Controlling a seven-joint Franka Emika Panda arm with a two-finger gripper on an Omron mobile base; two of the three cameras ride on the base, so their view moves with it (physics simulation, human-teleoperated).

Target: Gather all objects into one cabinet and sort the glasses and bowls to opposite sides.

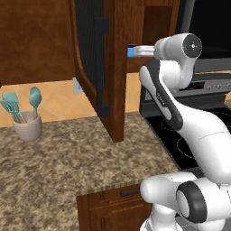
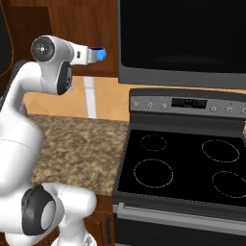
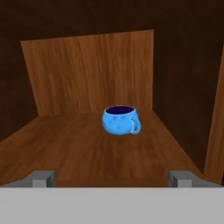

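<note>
1. Blue mug (image 3: 121, 120): rounded, speckled glaze, dark inside, loop handle on its right in the hand view. It stands upright on the cabinet floor (image 3: 87, 148), near the back wall.
2. Cabinet (image 1: 115, 67): reddish-brown grained wood; its open door (image 1: 90, 58) carries a long black bar handle (image 1: 102, 67).
3. Fingers (image 3: 43, 178): spread wide, holding nothing, well short of the mug.
4. Desk (image 1: 63, 158): mottled brown granite. On it stands a pale round pot (image 1: 28, 127) containing teal utensils (image 1: 18, 104).
5. Stove (image 2: 187, 163): flat black glass top with four ring marks.
</note>
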